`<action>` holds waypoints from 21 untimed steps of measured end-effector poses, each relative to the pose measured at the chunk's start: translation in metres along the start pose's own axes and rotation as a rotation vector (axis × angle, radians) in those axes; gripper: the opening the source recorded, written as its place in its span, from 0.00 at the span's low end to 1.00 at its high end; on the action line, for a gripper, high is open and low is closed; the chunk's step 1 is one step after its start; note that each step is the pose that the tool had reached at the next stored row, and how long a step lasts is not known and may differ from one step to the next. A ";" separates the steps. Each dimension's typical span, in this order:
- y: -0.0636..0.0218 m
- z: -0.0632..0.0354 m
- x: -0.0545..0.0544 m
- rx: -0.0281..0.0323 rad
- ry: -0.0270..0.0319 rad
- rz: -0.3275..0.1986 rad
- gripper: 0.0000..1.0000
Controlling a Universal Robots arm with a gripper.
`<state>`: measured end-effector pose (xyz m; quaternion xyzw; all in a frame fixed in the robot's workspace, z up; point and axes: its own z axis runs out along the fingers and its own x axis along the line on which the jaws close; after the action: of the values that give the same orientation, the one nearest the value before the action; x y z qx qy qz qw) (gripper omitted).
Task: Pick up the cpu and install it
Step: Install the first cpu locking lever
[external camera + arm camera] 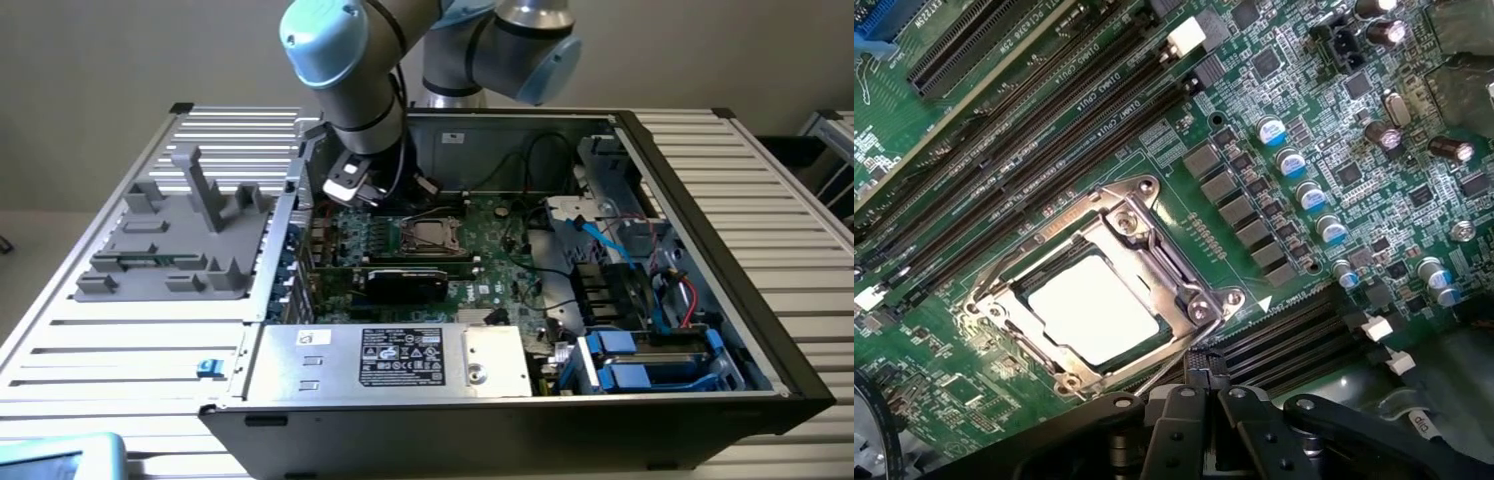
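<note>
The cpu (1094, 305) lies flat inside the socket (1197, 303), its pale metal top showing through the opening of the steel frame that appears to be folded down around it. The gripper (1201, 388) hangs just beside the socket, above the board. Its black fingers (1176, 420) are pressed together with nothing between them. Judged from this, the picking up and the placing are done: the chip is seated and no longer held. Whether the frame's lever is fully latched cannot be told.

Close to the socket run the long black memory slots (1054, 130), all unfilled, and a row of grey chokes and blue-topped capacitors (1290, 160). A little further from the socket sits the black graphics card (407, 282), and beyond that the silver power supply (400, 358) with its black label.

The socket sits mid-board in an open computer case (781, 350) lying on its side on a slatted metal table (120, 350). Well away from the socket, outside the case, a grey moulded holder (174, 240) stands on the slats. A plain pale wall (134, 50) closes the room behind.
</note>
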<state>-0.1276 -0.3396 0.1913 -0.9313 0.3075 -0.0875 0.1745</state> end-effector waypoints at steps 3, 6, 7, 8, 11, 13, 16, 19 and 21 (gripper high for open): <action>-0.0007 0.0004 0.001 -0.0004 0.0014 0.002 0.11; -0.0010 0.0002 0.001 -0.0047 -0.0013 0.006 0.11; -0.0010 0.0001 0.001 -0.0068 -0.0036 0.008 0.11; -0.0011 -0.0001 0.001 -0.0095 -0.0064 0.010 0.11; -0.0012 -0.0006 0.001 -0.0155 -0.0127 0.013 0.11; -0.0013 -0.0010 0.001 -0.0184 -0.0153 0.015 0.11; -0.0016 -0.0012 0.002 -0.0215 -0.0181 0.017 0.11; -0.0027 -0.0016 0.003 -0.0242 -0.0196 0.018 0.11; -0.0034 -0.0033 0.003 -0.0256 -0.0209 0.019 0.11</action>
<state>-0.1241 -0.3399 0.1958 -0.9314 0.3154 -0.0722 0.1666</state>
